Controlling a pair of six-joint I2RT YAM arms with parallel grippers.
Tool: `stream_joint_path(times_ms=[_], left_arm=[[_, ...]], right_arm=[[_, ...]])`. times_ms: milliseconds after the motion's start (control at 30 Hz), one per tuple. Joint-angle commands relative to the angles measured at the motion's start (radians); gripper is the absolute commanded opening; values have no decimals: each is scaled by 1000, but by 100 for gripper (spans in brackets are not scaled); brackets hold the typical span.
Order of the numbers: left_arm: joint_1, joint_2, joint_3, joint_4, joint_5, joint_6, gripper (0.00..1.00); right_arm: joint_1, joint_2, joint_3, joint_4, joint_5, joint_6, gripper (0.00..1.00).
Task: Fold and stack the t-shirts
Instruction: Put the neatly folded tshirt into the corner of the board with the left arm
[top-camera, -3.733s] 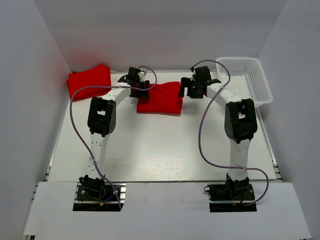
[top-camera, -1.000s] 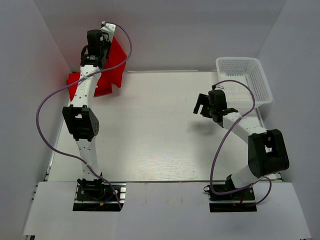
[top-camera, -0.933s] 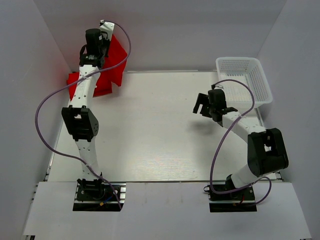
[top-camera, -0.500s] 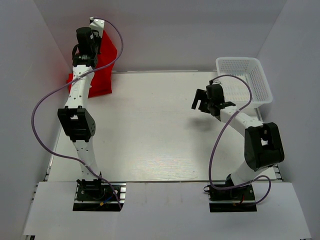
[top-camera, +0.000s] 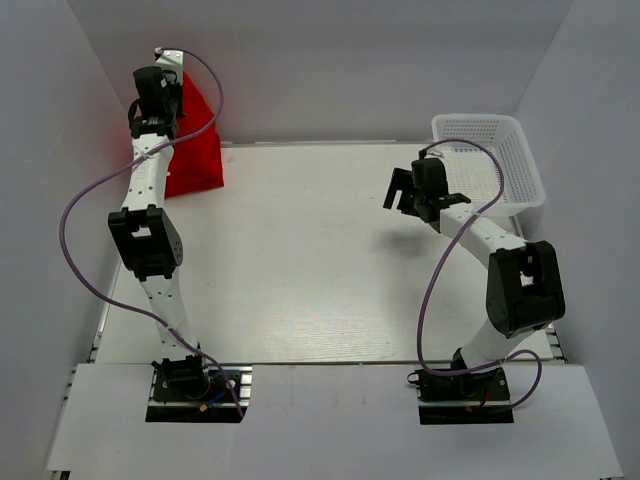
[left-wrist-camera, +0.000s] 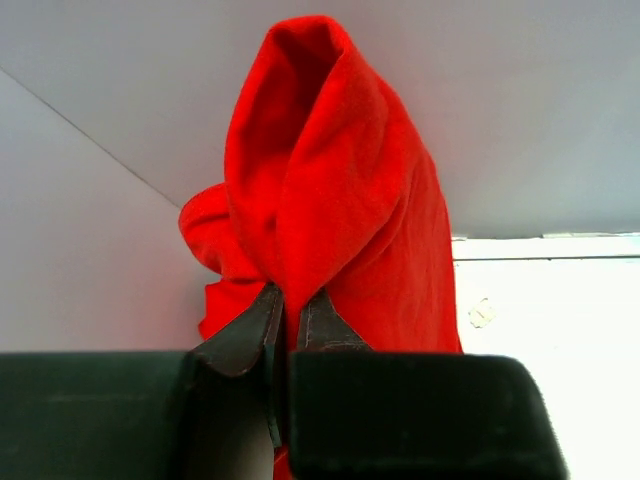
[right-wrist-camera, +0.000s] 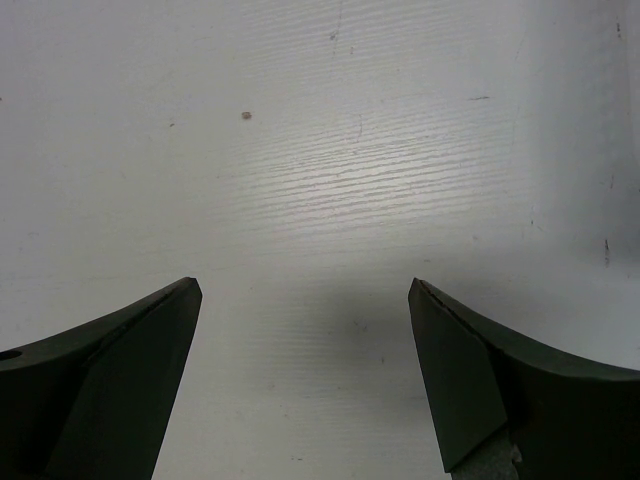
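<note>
A red t-shirt (top-camera: 195, 150) hangs in the back left corner of the table, lifted by its top. My left gripper (top-camera: 165, 90) is shut on it. In the left wrist view the fingertips (left-wrist-camera: 268, 305) pinch a fold of the t-shirt (left-wrist-camera: 330, 200), which rises above them in a peak. More red cloth (left-wrist-camera: 215, 235) bunches behind on the left; I cannot tell whether it belongs to the same shirt. My right gripper (top-camera: 400, 195) hovers open over the bare table to the right. In its own view the right gripper (right-wrist-camera: 305, 290) has nothing between its jaws.
A white mesh basket (top-camera: 478, 118) stands at the back right, just behind my right gripper. White walls close in the table at the back and on both sides. My left arm reaches close to the back left wall.
My left gripper has carried the t-shirt from the table's back middle to the back left corner, now drifting left and lower. My right gripper has drawn off to the right and edged toward the basket.
</note>
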Motion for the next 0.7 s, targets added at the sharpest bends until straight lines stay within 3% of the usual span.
stream_joint_path(times_ms=[0,667], left_arm=[[4,-8,50,67,45,-37,0],[44,40,-92,69,-115,-26,0]], right_arm=[[3,-17,32,-11,38,-12,90],[11,20,87,-28,26,-14,90]])
